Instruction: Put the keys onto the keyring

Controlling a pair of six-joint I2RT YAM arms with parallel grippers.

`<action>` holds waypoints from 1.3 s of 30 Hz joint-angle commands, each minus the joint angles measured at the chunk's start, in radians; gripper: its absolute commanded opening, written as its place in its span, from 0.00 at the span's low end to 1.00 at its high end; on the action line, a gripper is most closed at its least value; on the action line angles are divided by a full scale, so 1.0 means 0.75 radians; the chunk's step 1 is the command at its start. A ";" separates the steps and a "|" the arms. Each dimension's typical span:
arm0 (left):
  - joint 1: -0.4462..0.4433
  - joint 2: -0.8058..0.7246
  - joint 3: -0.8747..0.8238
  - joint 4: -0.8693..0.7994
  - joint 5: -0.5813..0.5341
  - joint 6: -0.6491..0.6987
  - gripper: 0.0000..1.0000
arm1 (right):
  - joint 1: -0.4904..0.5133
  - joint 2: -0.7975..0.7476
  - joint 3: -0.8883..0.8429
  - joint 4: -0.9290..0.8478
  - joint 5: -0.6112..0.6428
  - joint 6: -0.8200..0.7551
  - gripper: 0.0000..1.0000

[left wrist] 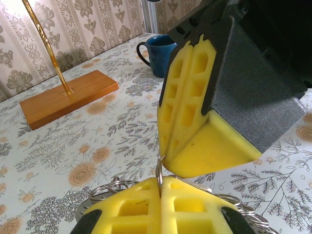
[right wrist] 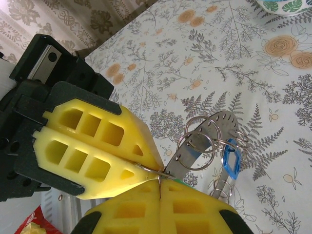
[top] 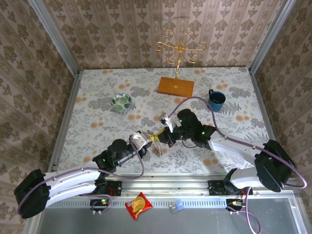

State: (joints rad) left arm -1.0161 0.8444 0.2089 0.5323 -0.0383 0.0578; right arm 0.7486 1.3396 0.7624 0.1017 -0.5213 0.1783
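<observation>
The keyring (right wrist: pixel 219 127) is a flat grey metal ring with holes and several wire split rings on it, held tilted above the table (top: pixel 157 145). My left gripper (left wrist: pixel 161 181) is shut on one of its split rings (left wrist: pixel 159 170), which stands upright between the yellow pads. My right gripper (right wrist: pixel 160 181) is shut tip to tip against the left gripper (right wrist: pixel 157 168). It pinches a thin metal piece, and a sliver of the green key (right wrist: pixel 178 181) shows at its tips. The blue key (right wrist: pixel 230 160) hangs on the keyring. Both grippers meet at the table's centre front (top: pixel 158 140).
A blue mug (top: pixel 217 100) stands at the back right. A green-patterned bowl (top: pixel 121 102) sits at the back left. A wooden base with a gold stand (top: pixel 175 86) is at the back centre. A snack packet (top: pixel 139 204) lies below the table edge.
</observation>
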 commanded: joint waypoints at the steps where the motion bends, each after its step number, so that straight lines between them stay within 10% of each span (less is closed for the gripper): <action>1: -0.012 -0.002 0.008 0.086 0.037 -0.023 0.00 | -0.007 0.017 0.053 0.024 0.015 0.014 0.00; 21: -0.040 0.019 -0.053 0.274 -0.088 0.134 0.00 | -0.118 0.274 -0.024 0.402 -0.383 0.570 0.00; 33: -0.036 0.015 -0.086 0.346 -0.043 0.077 0.00 | -0.163 0.137 0.035 0.038 -0.296 0.265 0.39; 39: 0.013 -0.007 -0.126 0.427 0.054 -0.002 0.00 | -0.182 -0.035 0.010 -0.077 -0.161 -0.060 0.43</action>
State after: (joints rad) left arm -1.0248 0.8612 0.1329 0.7517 -0.0582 0.1089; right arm 0.6189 1.3834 0.7650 0.1024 -0.7086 0.3042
